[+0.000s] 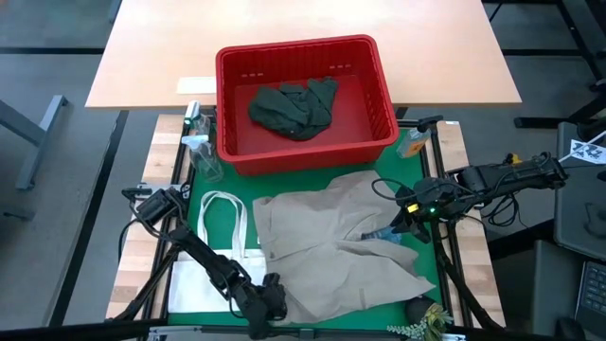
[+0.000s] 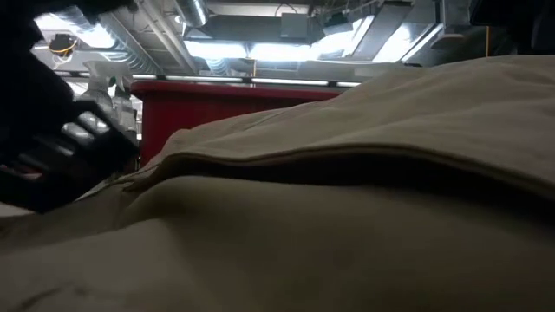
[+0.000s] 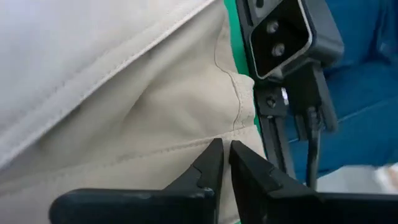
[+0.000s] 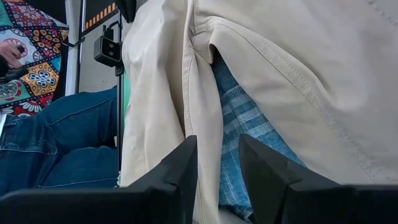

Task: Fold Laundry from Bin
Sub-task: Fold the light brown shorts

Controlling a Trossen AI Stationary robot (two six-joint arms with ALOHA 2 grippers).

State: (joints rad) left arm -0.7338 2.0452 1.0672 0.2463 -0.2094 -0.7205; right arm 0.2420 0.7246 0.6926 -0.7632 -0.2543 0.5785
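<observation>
A beige garment (image 1: 331, 237) lies spread on the green mat, near the red bin (image 1: 227, 104). It fills the lower part of the low view (image 2: 347, 217). A dark green garment (image 1: 294, 106) lies in the bin. My left gripper (image 1: 270, 301) is at the beige garment's near left edge, its fingers nearly together (image 3: 224, 149). My right gripper (image 1: 402, 224) is at the garment's right side. It is open (image 4: 217, 162), one finger on either side of a beige fold (image 4: 199, 112) and a blue checked cloth (image 4: 249, 124) that lies under the beige. My left gripper is shut at the beige garment's near left edge, where a stitched seam (image 3: 186, 148) runs in to the fingertips. The fingers come in low, close to the mat. The fingertips hide the place of contact, so I cannot tell how many layers they have.
A flat white tote bag (image 1: 213, 256) lies on the mat left of the beige garment. Clear spray bottles (image 1: 199, 142) stand left of the bin, and a small bottle (image 1: 414, 142) stands to its right. A person in jeans (image 4: 62, 137) sits beyond the table's near edge.
</observation>
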